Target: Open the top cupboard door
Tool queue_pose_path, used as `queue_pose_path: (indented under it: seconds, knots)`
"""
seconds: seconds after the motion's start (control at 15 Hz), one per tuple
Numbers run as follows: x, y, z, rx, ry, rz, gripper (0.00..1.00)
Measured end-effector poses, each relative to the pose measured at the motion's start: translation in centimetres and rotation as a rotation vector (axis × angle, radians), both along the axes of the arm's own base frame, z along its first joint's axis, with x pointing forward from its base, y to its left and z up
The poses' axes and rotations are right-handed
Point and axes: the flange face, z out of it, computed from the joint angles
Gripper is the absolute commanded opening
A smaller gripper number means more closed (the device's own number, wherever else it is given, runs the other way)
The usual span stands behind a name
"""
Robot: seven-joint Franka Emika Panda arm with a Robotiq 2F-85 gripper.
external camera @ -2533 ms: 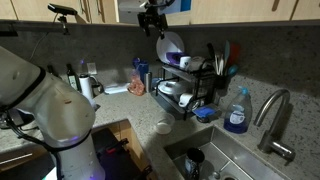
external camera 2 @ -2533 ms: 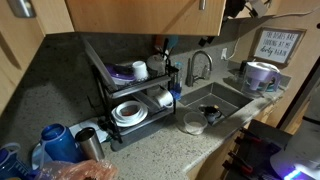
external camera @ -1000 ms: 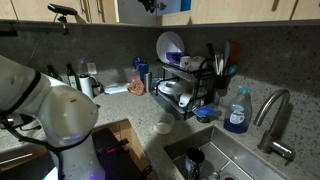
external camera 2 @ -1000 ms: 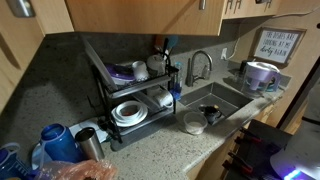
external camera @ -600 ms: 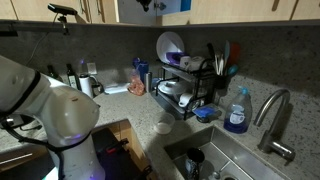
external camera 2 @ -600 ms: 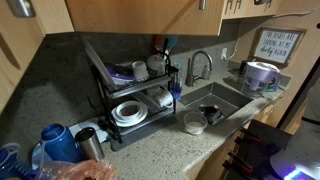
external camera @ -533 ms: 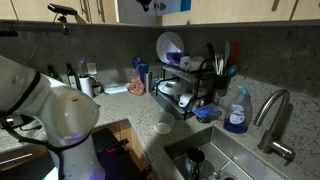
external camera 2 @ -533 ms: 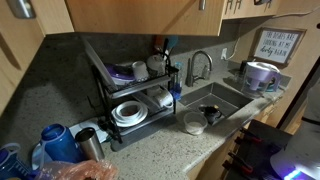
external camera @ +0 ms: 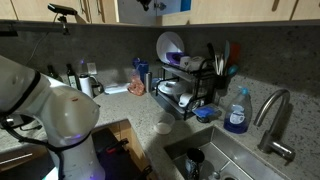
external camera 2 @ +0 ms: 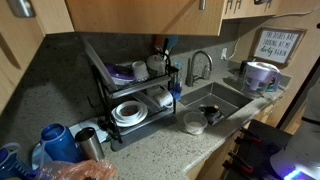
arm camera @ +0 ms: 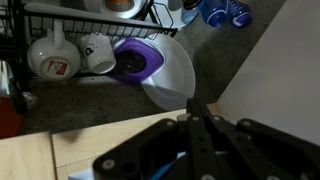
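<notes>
The top cupboard doors (external camera: 128, 10) are light wood and run along the upper edge in both exterior views (external camera 2: 130, 15). My gripper (external camera: 150, 5) is up at their lower edge, mostly cut off by the frame. In the wrist view the gripper (arm camera: 194, 110) is shut. Its two black fingers press together with nothing visible between them. A strip of light wood (arm camera: 35, 155) lies at the lower left beside the fingers, and a pale flat surface (arm camera: 275, 60) is at the right. No door handle shows in the wrist view.
Below the cupboards stands a black dish rack (external camera: 185, 85) with plates, mugs (arm camera: 55, 55) and a purple plate (arm camera: 140, 60). A sink (external camera: 215, 160) with its faucet (external camera: 272, 110) and a blue soap bottle (external camera: 237, 112) are on the counter.
The gripper has risen from in front of the backsplash up to the cupboard's lower edge. Over the last half second nothing visibly moves in the exterior views.
</notes>
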Motion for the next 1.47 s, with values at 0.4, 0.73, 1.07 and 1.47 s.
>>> queue_pose_path:
  seconds: [0.4,0.73,1.07,1.47]
  knots:
    - [-0.8,1.9,1.7,0.071,-0.112,0.016,0.00]
    - [-2.4,5.0,2.7,0.121,-0.173,0.086,0.00]
    - [-3.3,6.3,3.2,0.165,-0.194,0.125,0.00]
    - [-5.2,9.0,3.4,0.226,-0.187,0.213,0.00]
